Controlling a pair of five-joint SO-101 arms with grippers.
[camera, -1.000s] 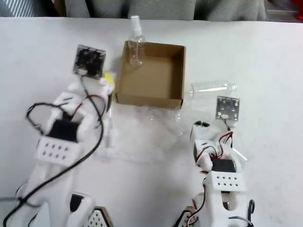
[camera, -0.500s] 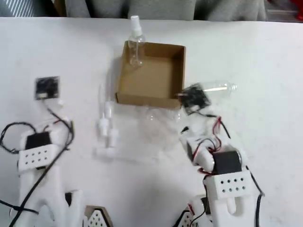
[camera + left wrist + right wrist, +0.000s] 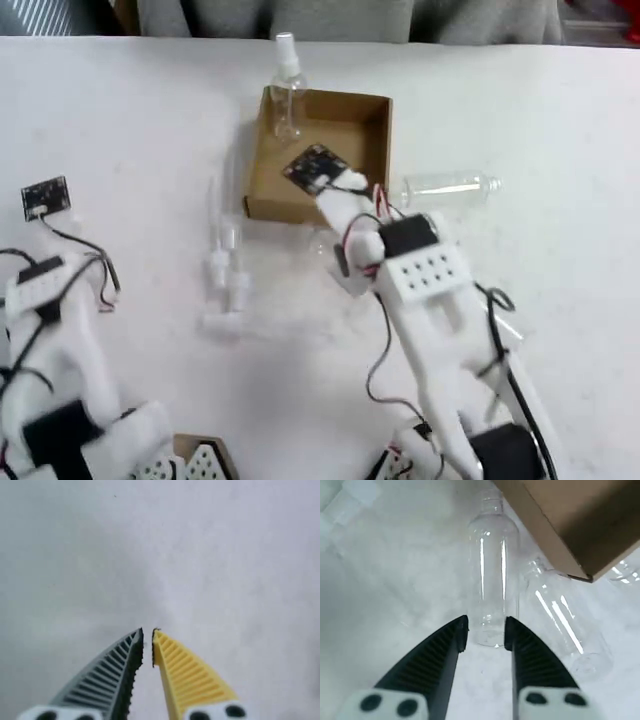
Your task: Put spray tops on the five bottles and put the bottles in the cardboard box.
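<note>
My right gripper is open, its black fingertips either side of the base of a clear, topless bottle lying in front of the cardboard box. A second bare bottle lies beside it. One bottle with a spray top stands in the box's back left corner. Another topless bottle lies to the right of the box. Loose spray tops lie left of the box front. My left gripper, grey and yellow, is shut over bare table at the left.
The right arm stretches across the table's middle up to the box front. The left arm sits drawn back at the near left. The box's near corner overhangs the bottles in the right wrist view.
The left arm has pulled back from beside the box to the near left. The right arm has swung forward and left to the bottles in front of the box.
</note>
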